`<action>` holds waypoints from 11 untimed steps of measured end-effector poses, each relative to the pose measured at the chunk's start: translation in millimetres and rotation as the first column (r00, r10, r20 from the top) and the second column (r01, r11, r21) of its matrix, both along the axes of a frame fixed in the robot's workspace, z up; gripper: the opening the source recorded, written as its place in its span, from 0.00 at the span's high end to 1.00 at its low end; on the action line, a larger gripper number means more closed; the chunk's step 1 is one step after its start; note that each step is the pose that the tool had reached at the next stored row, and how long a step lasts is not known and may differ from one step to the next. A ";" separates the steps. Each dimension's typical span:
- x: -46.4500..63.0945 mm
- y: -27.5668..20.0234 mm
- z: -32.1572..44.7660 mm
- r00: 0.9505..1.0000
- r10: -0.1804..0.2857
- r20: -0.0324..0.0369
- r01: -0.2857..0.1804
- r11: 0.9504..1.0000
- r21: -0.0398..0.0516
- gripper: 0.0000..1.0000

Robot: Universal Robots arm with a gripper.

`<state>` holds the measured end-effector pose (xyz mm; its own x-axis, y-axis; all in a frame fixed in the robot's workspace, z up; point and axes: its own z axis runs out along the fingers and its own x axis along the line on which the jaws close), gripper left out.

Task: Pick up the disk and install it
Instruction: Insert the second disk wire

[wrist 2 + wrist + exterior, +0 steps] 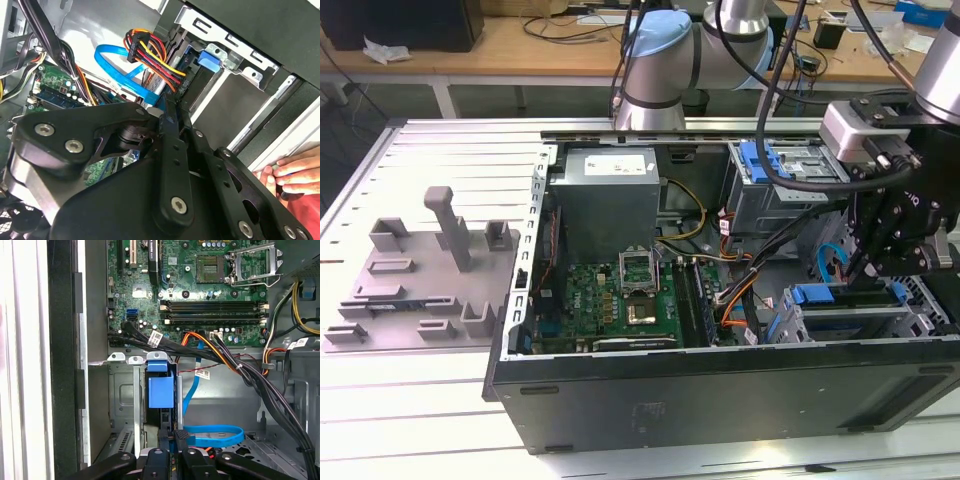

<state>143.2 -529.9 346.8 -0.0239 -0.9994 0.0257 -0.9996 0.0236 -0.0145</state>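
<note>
The disk (161, 390) is standing on edge in a slot of the metal bay (125, 390), its blue carrier facing me, low in the case (720, 390) near the front corner. My jaws (173, 435) are sitting right at its near end, drawn almost fully together with only a thin gap between the tips. I am judging that they are clamped on the thin disk, not just pressing on its end.

I am reading the task as nearly over: the disk is off the desk (420, 400) and inside its slot. What I cannot settle is whether it is fully seated and latched, since its far end is hidden in the bay.

The first wrist view is giving me the straight look down the slot, with the board (200, 295) beyond and a blue cable (215, 432) looping just beside the bay. The second wrist view is showing my linkage from the side, a bundle of coloured wires (155, 55) near the bay, and a person's hand (290, 175) resting at the case's edge. The exterior view is adding the whole layout: the arm reaching in at that view's right, another blue carrier (790, 160) in an upper cage, and a grey fixture (420, 280) lying on the desk well apart from the case.
</note>
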 end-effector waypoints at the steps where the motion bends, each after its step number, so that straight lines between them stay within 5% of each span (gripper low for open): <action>1: 0.0 0.0 0.0 1.000 0.000 0.000 0.000 1.000 0.000 0.84; 11: 0.0 0.0 -3.0 1.000 0.000 0.000 0.000 1.000 0.000 0.84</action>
<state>143.2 -529.9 343.8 -0.0239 -0.9994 0.0257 -0.9996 0.0235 -0.0145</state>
